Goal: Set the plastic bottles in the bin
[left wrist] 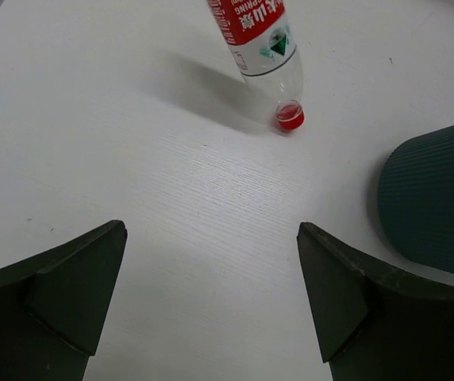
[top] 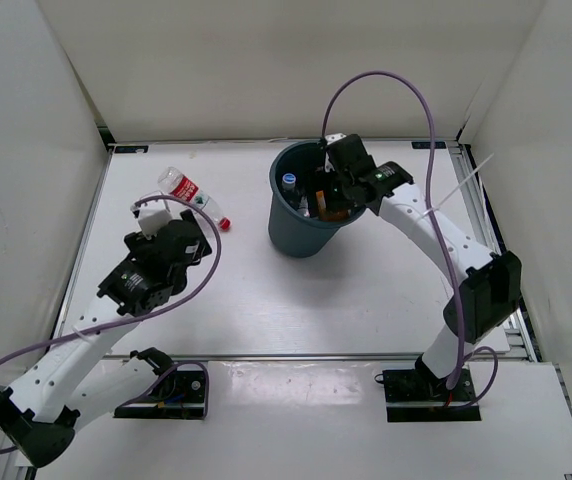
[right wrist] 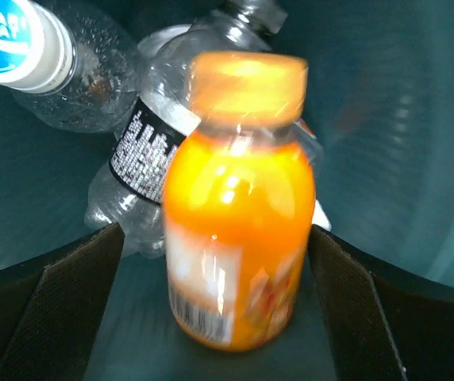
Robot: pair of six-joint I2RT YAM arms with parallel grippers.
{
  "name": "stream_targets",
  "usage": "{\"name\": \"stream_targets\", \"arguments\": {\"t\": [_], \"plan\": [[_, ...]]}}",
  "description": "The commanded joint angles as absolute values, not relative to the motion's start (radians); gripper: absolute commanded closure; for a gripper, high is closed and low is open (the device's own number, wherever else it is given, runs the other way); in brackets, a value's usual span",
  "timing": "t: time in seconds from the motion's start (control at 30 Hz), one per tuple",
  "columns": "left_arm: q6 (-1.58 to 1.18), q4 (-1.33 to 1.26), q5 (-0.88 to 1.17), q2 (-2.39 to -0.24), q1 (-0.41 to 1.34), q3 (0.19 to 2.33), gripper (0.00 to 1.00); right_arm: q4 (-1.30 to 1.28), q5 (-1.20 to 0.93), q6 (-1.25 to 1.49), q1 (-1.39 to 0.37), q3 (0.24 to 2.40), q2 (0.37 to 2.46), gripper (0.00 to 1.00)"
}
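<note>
Nearest to you, your left tool [left wrist: 211, 230] hung well above the white counter [left wrist: 92, 127]. Its two dark fingers [left wrist: 68, 294] were spread far apart. Nothing was between them, and they touched nothing.

Just past that tool, the red-cap bottle [left wrist: 263, 48] lay on its side on the counter. It had a red and white label. Its cap end was the end closer to the tool. This bottle was not in the bin.

The bin [top: 301, 235] stood farther out, near the middle of the counter. It was to the right of the red-cap bottle and apart from it.

Your right tool [right wrist: 215, 230] was at the bin's open top, pointing down into it. Its fingers were spread far apart too. The orange bottle [right wrist: 239, 222] was between them, inside the bin, and it looked blurry. Its orange cap pointed away from the wrist camera. You could see a gap between the bottle and the finger on the left of the right wrist view, so the tool was not pinching it. On the other side you could not tell if the finger touched the bottle.

Deeper in the bin lay the black-label bottle [right wrist: 144, 151], a clear one. Beside it was the blue-cap bottle [right wrist: 21, 44], close to the bin's wall.
</note>
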State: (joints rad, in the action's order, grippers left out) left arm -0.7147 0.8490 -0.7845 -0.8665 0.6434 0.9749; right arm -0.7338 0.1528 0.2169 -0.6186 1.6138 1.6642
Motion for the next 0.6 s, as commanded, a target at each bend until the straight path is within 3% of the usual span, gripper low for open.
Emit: {"name": "stream_targets", "arguments": {"t": [0.0,0.3,0.43,0.57], "plan": [[-0.722,0.833,-0.831,-0.890,0.640,0.979,0.00,-0.770,0.210,0.213,-0.626,1.683,1.597,0.00],[-0.830,0.822,-0.757,-0.997,0.483,1.015,0.00,-0.862,0.241,0.202,-0.655,1.931,1.597,0.00],[-0.854,0.801,-0.591,-1.217,0.327,1.156,0.00,-0.900,0.250,0.202,-0.673,2.009,1.583,0.00],[-0.902,0.822,-0.549,-1.427,0.200,1.324,0.00,-0.910,0.232,0.202,-0.706,2.000,1.528,0.00]]}}
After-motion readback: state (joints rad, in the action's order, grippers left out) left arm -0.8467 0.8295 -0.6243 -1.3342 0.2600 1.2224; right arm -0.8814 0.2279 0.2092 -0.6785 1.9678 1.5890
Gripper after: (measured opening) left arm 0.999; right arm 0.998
